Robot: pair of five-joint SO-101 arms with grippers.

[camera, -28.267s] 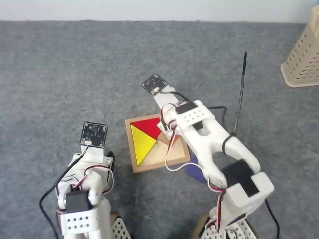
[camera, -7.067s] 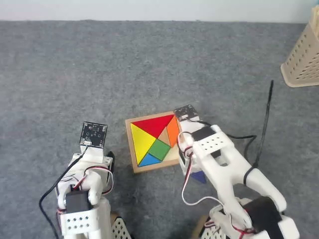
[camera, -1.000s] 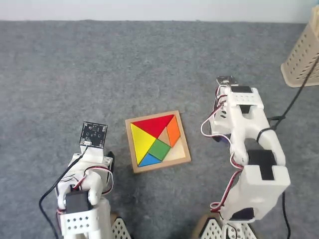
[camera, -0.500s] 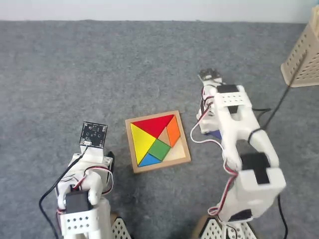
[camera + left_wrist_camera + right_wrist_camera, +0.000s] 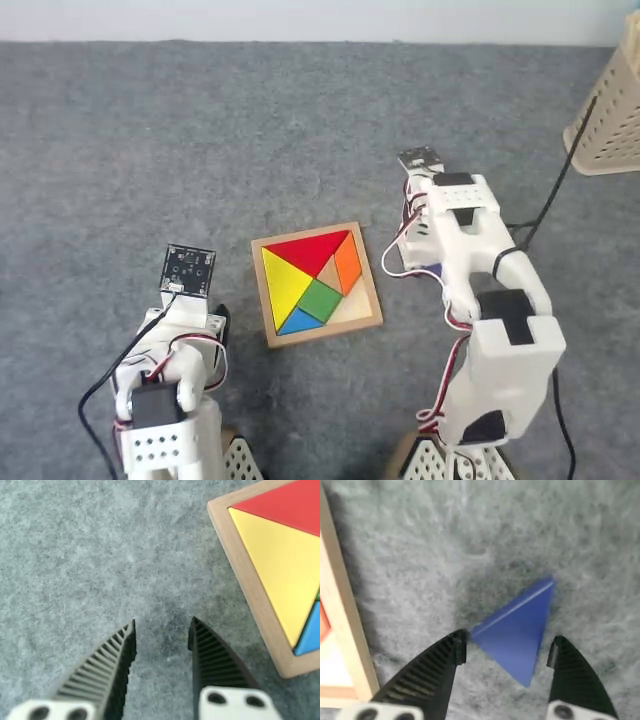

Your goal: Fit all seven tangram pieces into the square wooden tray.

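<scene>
The right gripper (image 5: 507,644) hangs low over the indigo triangle (image 5: 520,625), its fingers spread wide and closed on nothing. One tip sits at the triangle's tray-side corner, and the other is just outside the edge that faces away from the tray. The triangle lies flat on the grey carpet (image 5: 150,130), off the wooden tray's (image 5: 326,334) right side, near it but not touching.

From where I stand, the job looks nearly finished. Seated in the tray are the red triangle (image 5: 310,252), the yellow triangle (image 5: 282,285), the orange piece (image 5: 347,268), the green square (image 5: 320,298) and the small blue triangle (image 5: 300,321). A tan patch in the middle could be a sixth piece or bare wood; I can't tell which. The lower right corner of the tray shows pale and unfilled. I'd judge the indigo triangle belongs there, so what's left is to pick it up, turn it and seat it.

The triangle points one corner at the tray. Its longest edge is on the side away from the tray and runs roughly alongside the nearest rim, though not square to it.

The left gripper (image 5: 162,625) is over bare carpet just off the tray's left rim, its fingers apart and holding nothing.
</scene>
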